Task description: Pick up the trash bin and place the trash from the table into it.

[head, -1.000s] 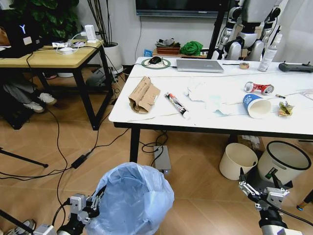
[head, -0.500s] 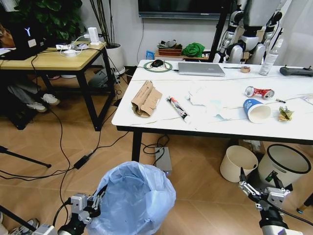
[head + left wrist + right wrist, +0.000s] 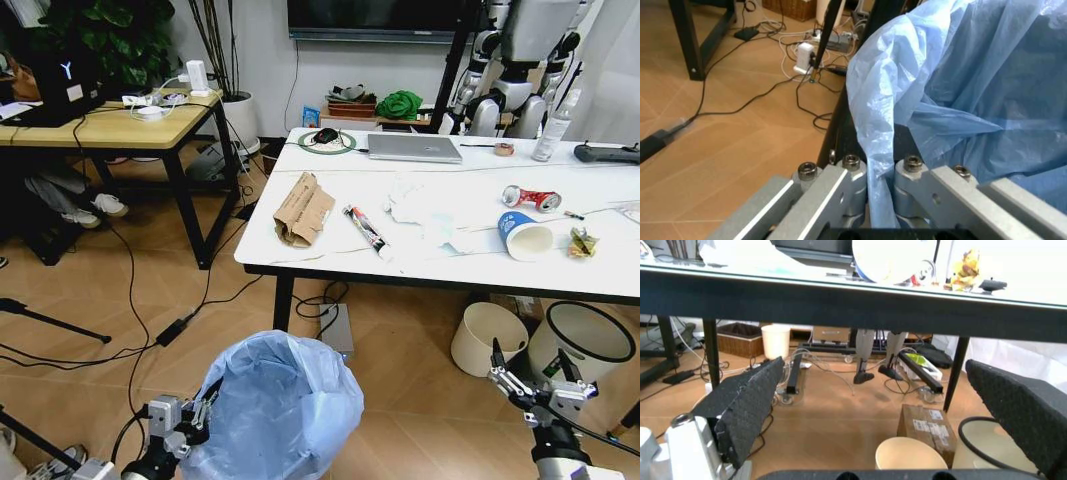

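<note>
Gripping the bag at the rim of the trash bin (image 3: 275,410), the left gripper (image 3: 190,425) has its fingers (image 3: 840,187) pinched together on the crinkly light-blue bag folded over it — the wrist view shows the plastic squeezed between the two metal jaws. The bin sits just to the inner side of this gripper, low in front of the robot, with its open mouth facing up.

Well beyond the gripper, up on the white top, lies the trash: crumpled brown cardboard (image 3: 302,209) nearest the left corner, a thin wrapper (image 3: 366,231) beside it, white tissues (image 3: 420,208) in the middle, then the blue-white paper cup (image 3: 525,235) on its side and the crushed red can (image 3: 530,198) behind it.

The right gripper (image 3: 540,385) hangs low on the other side, its black padded fingers (image 3: 747,402) spread wide and holding nothing — below table height, near the cream round bin (image 3: 487,338) and the white bin with black rim (image 3: 585,345).
</note>
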{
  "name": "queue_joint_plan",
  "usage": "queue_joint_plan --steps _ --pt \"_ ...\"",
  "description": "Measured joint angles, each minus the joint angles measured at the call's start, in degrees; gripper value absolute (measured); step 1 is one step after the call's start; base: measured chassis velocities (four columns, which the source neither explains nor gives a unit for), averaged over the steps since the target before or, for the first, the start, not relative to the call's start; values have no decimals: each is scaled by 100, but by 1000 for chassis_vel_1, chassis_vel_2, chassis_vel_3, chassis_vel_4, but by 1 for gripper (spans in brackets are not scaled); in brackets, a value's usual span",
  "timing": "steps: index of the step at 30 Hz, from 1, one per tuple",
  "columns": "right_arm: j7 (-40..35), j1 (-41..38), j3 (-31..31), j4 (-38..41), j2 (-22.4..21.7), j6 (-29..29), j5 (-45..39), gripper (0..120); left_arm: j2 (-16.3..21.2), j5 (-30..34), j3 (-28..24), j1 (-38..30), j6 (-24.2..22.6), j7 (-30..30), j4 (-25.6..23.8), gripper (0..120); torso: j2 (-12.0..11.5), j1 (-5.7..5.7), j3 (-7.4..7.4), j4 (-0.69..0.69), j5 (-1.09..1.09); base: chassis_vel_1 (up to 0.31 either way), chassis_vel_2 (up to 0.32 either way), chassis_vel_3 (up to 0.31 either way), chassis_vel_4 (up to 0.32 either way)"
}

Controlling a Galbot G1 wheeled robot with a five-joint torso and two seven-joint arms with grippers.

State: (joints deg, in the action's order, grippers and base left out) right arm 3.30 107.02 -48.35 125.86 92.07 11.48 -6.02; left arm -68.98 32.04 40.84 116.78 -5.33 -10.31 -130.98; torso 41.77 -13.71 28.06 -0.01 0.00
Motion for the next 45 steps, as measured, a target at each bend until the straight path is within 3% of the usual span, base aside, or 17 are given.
queue_joint_plan --steps 6,16,45 --pt "0 -1 -2 14 -2 -5 -6 100 -3 -19 -2 1 -2 0 -7 0 72 -29 44 0 0 0 0 0 0" --pt "0 2 8 118 6 -28 -45 100 -12 -63 -48 4 -3 -24 -9 0 490 -202 289 0 0 0 0 0 0" --pt "-13 94 39 387 -3 -12 -146 100 -112 -190 -47 53 85 -43 -17 0 1240 -523 718 0 0 0 0 0 0"
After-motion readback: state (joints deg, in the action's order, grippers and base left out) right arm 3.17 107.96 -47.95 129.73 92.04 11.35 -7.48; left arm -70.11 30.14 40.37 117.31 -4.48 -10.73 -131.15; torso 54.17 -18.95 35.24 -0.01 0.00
